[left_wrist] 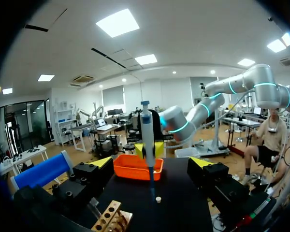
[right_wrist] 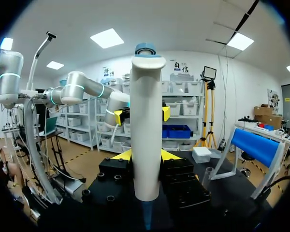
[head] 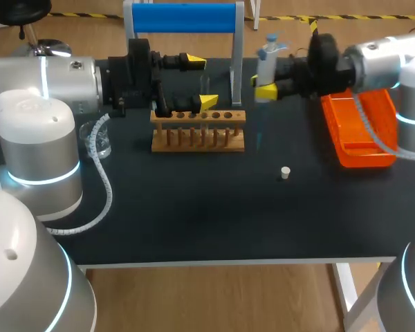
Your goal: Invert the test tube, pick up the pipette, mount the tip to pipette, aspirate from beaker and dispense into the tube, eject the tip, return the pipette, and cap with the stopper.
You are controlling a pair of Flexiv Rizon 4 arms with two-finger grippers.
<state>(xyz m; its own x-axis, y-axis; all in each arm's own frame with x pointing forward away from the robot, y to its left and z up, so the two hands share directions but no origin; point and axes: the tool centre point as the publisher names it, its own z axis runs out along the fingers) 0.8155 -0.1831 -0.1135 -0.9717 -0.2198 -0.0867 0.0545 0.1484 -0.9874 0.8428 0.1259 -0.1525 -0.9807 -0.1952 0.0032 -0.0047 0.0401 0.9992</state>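
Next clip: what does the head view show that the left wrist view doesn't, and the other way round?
Head view only: the glass beaker beside the left arm, and the full row of holes in the wooden rack. Left wrist view only: the pipette side-on, its narrow lower end hanging above the table. Both: the pipette in the right gripper, the open left gripper, orange tray, white stopper, blue roller.

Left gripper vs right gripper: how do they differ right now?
The left gripper is open, spread wide with nothing in it; the right gripper is shut on the pipette, which stands upright. The left gripper sits over the wooden rack; the right gripper is off beside the orange tray. Both have black bodies and yellow tips.
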